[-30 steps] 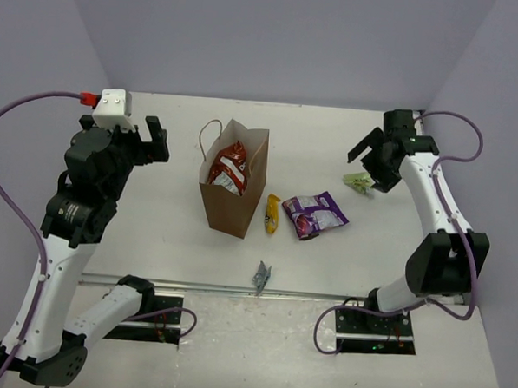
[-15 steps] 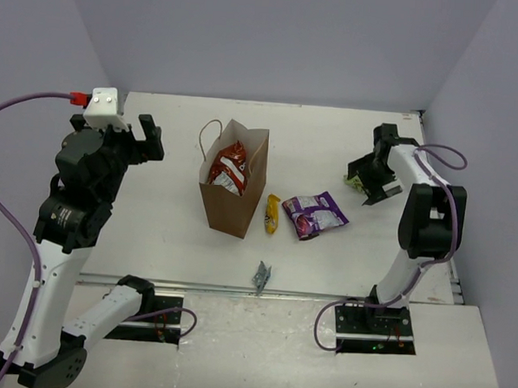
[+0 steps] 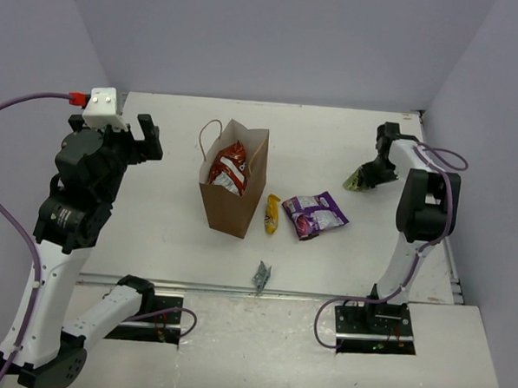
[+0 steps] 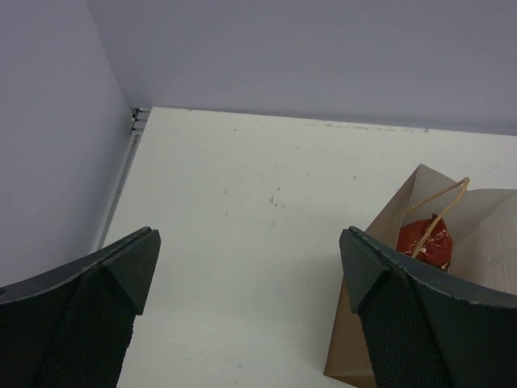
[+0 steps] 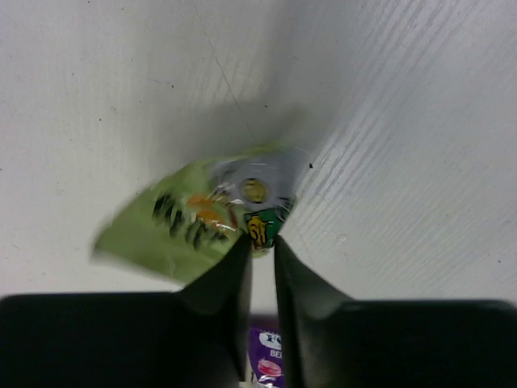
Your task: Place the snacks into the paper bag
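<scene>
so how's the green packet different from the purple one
The green packet is clearly smaller than the purple packet. The green packet is pinched at its edge by the right pincer, while the purple packet lies free and untouched beside the yellow bar. The green packet is pale, the purple packet dark. Both are outside the paper bag.

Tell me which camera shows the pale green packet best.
The right wrist view: the pale green packet is seen close up, its print visible, its corner pinched in the right gripper. The top external view shows the packet only as a small green speck by that gripper; the left wrist view misses it.
</scene>
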`<state>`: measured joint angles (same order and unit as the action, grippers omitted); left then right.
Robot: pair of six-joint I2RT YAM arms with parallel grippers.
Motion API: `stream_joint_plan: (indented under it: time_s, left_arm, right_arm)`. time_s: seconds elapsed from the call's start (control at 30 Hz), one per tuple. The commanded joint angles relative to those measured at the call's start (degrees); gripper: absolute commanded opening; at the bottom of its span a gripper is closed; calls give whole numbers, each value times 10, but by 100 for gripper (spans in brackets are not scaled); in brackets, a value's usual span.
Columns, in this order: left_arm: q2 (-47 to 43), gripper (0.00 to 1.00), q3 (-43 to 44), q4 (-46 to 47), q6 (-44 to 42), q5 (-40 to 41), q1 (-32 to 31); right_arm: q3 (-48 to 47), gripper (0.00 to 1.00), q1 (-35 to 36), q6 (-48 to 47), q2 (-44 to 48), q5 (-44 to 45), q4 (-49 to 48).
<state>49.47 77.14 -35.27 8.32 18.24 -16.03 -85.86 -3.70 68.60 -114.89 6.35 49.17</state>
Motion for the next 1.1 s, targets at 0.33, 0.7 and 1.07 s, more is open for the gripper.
stream_joint_plan:
  time_s: [0.33, 0.7, 1.07]
  left_arm:
    - [10, 100, 12, 26, -16, -12, 11]
    - [23, 100, 10, 42, -9, -49, 20]
    - [13, 100, 11, 36, -10, -51, 14]
  right_arm:
    - [32, 0, 21, -66, 143, -17, -22]
    - [-187, 0, 205, -247, 212, -120, -72]
    - [-422, 0, 316, -322, 119, -245, -104]
